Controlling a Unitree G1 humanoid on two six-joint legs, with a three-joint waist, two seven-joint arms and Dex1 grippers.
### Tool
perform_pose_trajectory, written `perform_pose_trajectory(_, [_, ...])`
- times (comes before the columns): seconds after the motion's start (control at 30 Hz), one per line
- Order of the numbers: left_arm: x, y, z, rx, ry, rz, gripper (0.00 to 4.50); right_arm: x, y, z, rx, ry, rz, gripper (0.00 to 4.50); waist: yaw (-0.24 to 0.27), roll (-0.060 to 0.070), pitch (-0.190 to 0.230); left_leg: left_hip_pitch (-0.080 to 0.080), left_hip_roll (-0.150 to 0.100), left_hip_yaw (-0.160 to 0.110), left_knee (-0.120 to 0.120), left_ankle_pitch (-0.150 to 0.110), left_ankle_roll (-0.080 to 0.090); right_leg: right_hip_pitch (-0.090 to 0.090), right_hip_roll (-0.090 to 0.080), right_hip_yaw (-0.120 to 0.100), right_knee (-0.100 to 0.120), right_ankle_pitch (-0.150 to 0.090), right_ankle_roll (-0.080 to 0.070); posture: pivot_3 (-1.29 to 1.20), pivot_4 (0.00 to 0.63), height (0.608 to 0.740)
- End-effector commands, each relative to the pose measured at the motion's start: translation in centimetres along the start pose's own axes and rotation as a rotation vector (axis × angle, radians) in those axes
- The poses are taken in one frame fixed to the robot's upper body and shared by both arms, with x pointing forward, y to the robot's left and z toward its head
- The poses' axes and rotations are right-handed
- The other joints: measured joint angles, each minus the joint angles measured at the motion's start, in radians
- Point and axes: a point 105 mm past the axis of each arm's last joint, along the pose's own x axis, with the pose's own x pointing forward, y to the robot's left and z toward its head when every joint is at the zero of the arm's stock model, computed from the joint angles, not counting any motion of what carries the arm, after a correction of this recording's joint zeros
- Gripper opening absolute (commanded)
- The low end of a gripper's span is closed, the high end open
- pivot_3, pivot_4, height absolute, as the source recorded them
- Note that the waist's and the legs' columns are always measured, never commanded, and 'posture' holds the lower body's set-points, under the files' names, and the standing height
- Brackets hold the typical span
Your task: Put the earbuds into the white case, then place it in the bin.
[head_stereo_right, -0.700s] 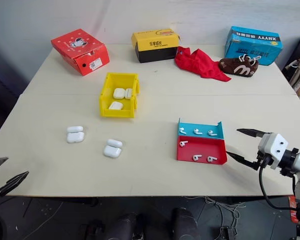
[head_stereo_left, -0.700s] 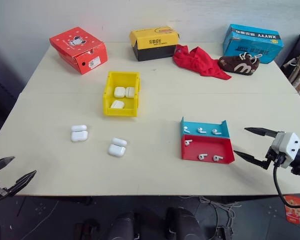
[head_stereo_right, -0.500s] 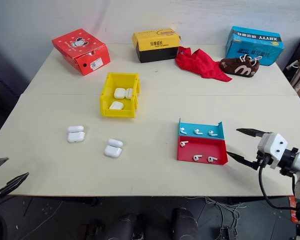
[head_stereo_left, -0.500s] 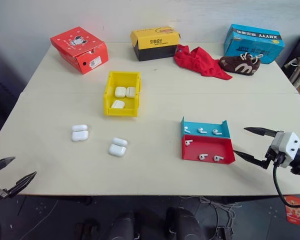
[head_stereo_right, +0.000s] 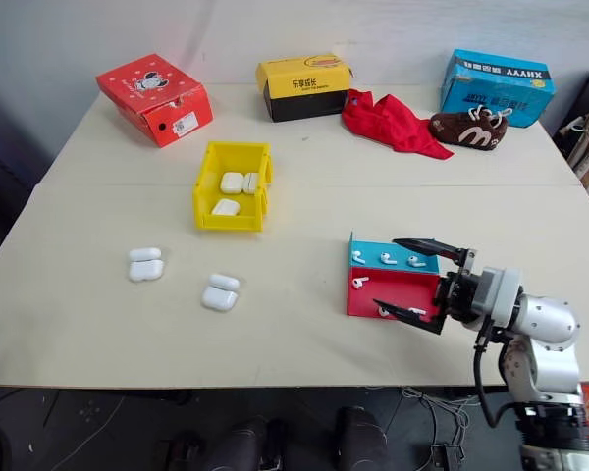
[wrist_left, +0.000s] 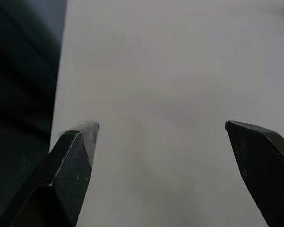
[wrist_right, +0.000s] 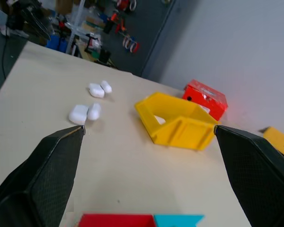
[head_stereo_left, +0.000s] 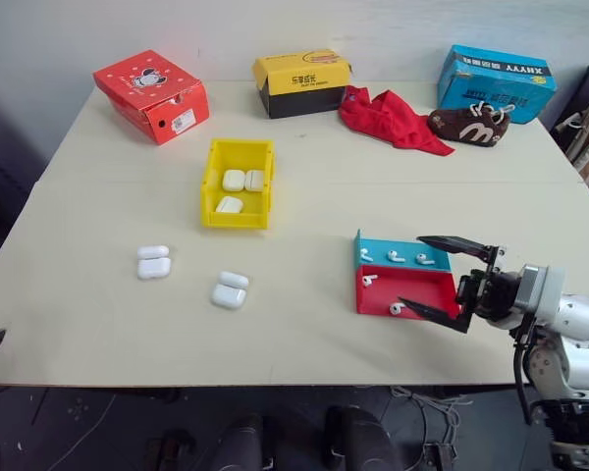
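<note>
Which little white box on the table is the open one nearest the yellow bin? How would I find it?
Start at the yellow bin in the middle of the table, then look toward the near edge. Two open white cases lie there side by side; it is the right-hand open case, closer to the red-and-blue tray than the left-hand open case.

Five cases [head_stereo_left: 228,291], perhaps six earbuds [head_stereo_left: 397,257]

Along the far edge of the pale wooden table [head_stereo_left: 304,334] sit a red cardboard box [head_stereo_left: 151,95], a yellow-black cardboard box [head_stereo_left: 302,83], a crumpled red cloth [head_stereo_left: 393,120], a brown shoe [head_stereo_left: 470,125] and a blue cardboard box [head_stereo_left: 496,82], with a shallow red-and-blue tray [head_stereo_left: 383,289] nearer
</note>
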Motion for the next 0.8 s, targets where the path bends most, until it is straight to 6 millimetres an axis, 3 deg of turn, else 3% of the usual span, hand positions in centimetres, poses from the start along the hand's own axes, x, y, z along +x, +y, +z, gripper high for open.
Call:
perform_pose_trajectory(0.03, [-1.1,-0.3,0.7,-0.041,0.031,0.008,4.50,-0.1,0.3,0.6,-0.063,-0.031,0.019,4.45,0.006,-0.003,0.000,0.000,0.000,0.000,0.000,-0.001,-0.001,0.000,0.000,0.000,0.000,0.000,0.000,0.00,0.150,0.740])
perform_pose_trajectory(0.13, [-0.9,-2.3,1.5,-0.078,0.045,-0.050,4.50,-0.4,0.2,0.5,-0.064,-0.024,0.025,4.45,0.017,-0.003,-0.001,0.000,0.000,0.000,0.000,-0.001,-0.001,0.000,-0.001,0.000,-0.002,0.000,0.000,0.00,0.150,0.740])
perform_pose_trajectory(0.3, [0.8,-8.7,5.4,-0.123,0.065,-0.173,4.50,-1.1,0.0,0.4,-0.051,0.001,0.027,4.45,0.036,-0.003,0.000,0.000,0.000,-0.002,0.000,0.001,-0.003,0.000,-0.001,0.001,-0.001,0.000,0.000,0.00,0.150,0.740])
perform_pose_trajectory(0.43, [3.4,-14.3,8.3,-0.156,0.044,-0.196,4.50,-1.8,-0.4,0.1,-0.049,0.031,0.013,4.45,0.041,-0.001,0.002,0.001,-0.001,-0.002,0.001,0.003,-0.004,0.001,0.000,0.001,0.001,0.000,0.000,0.00,0.150,0.740])
perform_pose_trajectory(0.5, [4.7,-16.1,9.0,-0.148,0.002,-0.167,4.50,-1.9,-0.5,-0.1,-0.045,0.042,0.008,4.45,0.041,0.000,0.002,0.002,-0.001,-0.002,0.001,0.003,-0.004,0.002,0.000,0.002,0.001,0.000,0.000,0.00,0.150,0.740])
perform_pose_trajectory(0.63, [6.6,-17.8,9.1,-0.164,-0.036,-0.026,4.50,-2.0,-0.6,-0.4,-0.036,0.059,-0.008,4.45,0.025,-0.004,0.003,0.001,0.000,-0.001,0.000,0.007,-0.001,0.002,0.005,0.002,0.004,0.001,0.001,0.00,0.150,0.740])
perform_pose_trajectory(0.8, [7.8,-19.6,8.3,-0.209,-0.018,0.004,4.50,-2.0,-0.4,-0.4,-0.024,0.066,-0.016,4.45,0.030,-0.006,0.004,0.001,0.005,0.000,0.001,0.009,-0.005,0.003,0.012,0.003,0.002,0.001,0.001,0.00,0.150,0.740])
